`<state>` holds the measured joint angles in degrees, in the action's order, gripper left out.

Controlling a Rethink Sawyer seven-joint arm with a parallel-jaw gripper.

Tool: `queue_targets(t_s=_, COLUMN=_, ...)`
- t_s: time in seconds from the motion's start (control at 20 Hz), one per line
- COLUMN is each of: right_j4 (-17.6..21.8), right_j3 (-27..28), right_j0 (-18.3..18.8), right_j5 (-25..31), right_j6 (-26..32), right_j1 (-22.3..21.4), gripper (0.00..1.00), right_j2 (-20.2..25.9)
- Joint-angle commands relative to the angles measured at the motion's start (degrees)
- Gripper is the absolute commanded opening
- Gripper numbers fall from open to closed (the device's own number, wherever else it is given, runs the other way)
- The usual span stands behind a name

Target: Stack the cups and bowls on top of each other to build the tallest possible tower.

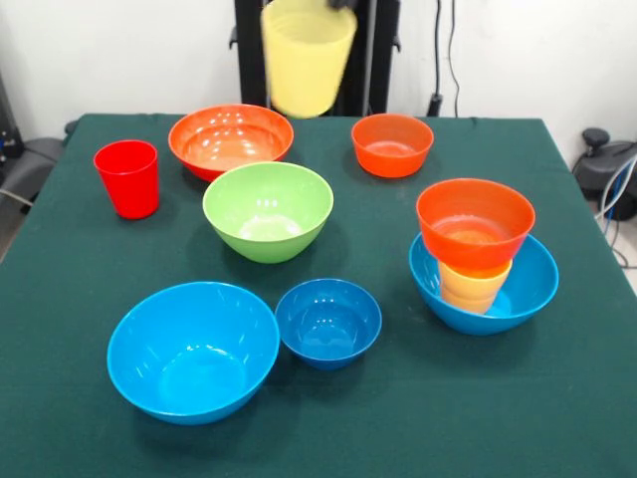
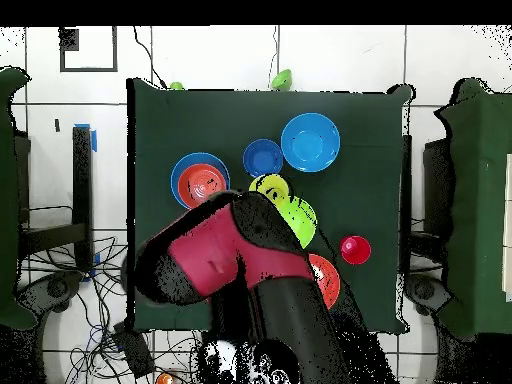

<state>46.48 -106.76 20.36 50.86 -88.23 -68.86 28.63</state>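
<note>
Your gripper holds the pale yellow cup aloft over the middle of the table. The green bowl sits below, with a large blue bowl at near left.

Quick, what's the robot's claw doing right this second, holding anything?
Gripper: holding the pale yellow cup up in the air above the middle of the table.
</note>
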Motion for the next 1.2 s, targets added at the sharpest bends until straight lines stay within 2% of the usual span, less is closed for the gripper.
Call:
queue_targets(t_s=0.05, right_j4=-1.6, right_j3=0.1, right_j0=-7.4, right_j5=11.9, right_j6=-17.7, right_j1=-1.6, gripper=0.00, right_j2=-5.8)
queue_targets(t_s=0.35, right_j4=-2.7, right_j3=3.9, right_j0=-12.2, right_j5=17.2, right_j6=-21.4, right_j1=-1.0, gripper=0.00, right_j2=-6.3)
queue_targets(t_s=0.5, right_j4=-4.4, right_j3=5.3, right_j0=-14.3, right_j5=18.3, right_j6=-24.3, right_j1=0.4, gripper=0.00, right_j2=-6.2)
queue_targets(t_s=0.6, right_j4=-6.2, right_j3=5.0, right_j0=-15.4, right_j5=15.9, right_j6=-28.3, right_j1=2.1, gripper=0.00, right_j2=-6.6)
queue_targets(t_s=0.7, right_j4=-8.2, right_j3=3.4, right_j0=-16.0, right_j5=10.5, right_j6=-32.0, right_j1=4.1, gripper=0.00, right_j2=-7.2)
queue_targets(t_s=0.85, right_j4=-10.5, right_j3=0.3, right_j0=-15.7, right_j5=1.2, right_j6=-34.4, right_j1=6.3, gripper=0.00, right_j2=-7.7)
queue_targets(t_s=1.2, right_j4=-13.8, right_j3=-2.6, right_j0=-16.1, right_j5=-6.4, right_j6=-37.3, right_j1=8.7, gripper=0.00, right_j2=-8.3)
